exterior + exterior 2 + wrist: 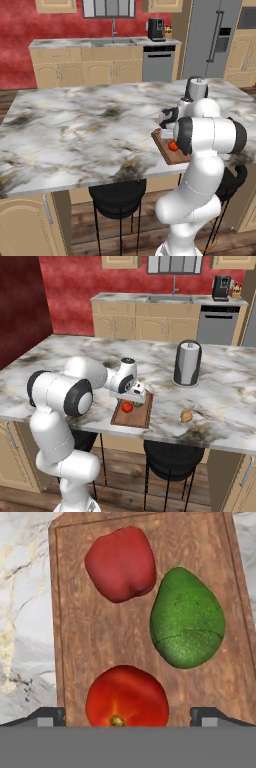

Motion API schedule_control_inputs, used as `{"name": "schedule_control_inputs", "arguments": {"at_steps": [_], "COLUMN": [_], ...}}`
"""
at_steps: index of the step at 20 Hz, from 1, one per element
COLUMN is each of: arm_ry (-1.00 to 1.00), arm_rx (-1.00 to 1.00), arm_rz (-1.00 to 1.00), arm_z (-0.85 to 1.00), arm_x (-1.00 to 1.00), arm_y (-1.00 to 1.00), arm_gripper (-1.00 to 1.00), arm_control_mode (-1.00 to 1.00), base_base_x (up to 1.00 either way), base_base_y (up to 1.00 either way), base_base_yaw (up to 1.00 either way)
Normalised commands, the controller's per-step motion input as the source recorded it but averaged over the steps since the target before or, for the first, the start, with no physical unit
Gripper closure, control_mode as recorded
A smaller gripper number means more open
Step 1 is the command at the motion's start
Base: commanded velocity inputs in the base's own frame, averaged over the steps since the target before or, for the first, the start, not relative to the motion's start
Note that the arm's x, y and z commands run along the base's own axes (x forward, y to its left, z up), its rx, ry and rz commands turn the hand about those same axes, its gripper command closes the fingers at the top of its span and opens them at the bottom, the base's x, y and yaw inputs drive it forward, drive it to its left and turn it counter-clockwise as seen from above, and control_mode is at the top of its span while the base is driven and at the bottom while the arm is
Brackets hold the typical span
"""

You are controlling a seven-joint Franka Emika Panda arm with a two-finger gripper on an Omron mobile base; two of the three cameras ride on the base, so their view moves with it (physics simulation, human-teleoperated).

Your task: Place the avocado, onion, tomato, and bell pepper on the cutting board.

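Observation:
In the hand view the reddish-brown cutting board (pixel 100 637) carries the red bell pepper (pixel 120 564), the green avocado (pixel 187 619) and the red tomato (pixel 127 697). My gripper (pixel 128 716) hovers over the board, open, its two tips wide apart on either side of the tomato and holding nothing. The right base view has the gripper (pixel 138 397) just above the board (pixel 140 417), with the tomato (pixel 127 406) and a sliver of avocado (pixel 138 404) under it. The tan onion (pixel 186 415) lies on the counter to the board's right. My arm hides most of the board (pixel 170 156) in the left base view.
A dark paper-towel holder (pixel 187 363) stands on the marble island behind the onion. The board sits near the island's front edge, with black stools (pixel 170 456) below it. A sink counter and a dishwasher line the back wall.

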Motion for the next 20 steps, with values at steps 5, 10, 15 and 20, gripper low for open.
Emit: {"name": "schedule_control_inputs", "arguments": {"at_steps": [5, 10, 15, 20], "arm_ry": [0.0, 0.03, 0.07, 0.09], "arm_rx": [0.0, 0.0, 0.0, 0.0], "arm_rz": [0.0, 0.0, -0.01, 0.0], "arm_z": [0.55, 0.62, 0.47, 0.16], "arm_x": [-0.03, 0.0, 0.0, 0.0], "arm_y": [0.0, -0.07, -0.39, -0.61], "arm_gripper": [-1.0, -1.0, -1.0, -1.0], "arm_control_mode": [-1.0, -1.0, -1.0, -1.0], "base_base_x": [0.0, 0.0, 0.0, 0.0], "base_base_y": [0.0, 0.0, 0.0, 0.0], "base_base_yaw": [0.0, 0.0, 0.0, 0.0]}}
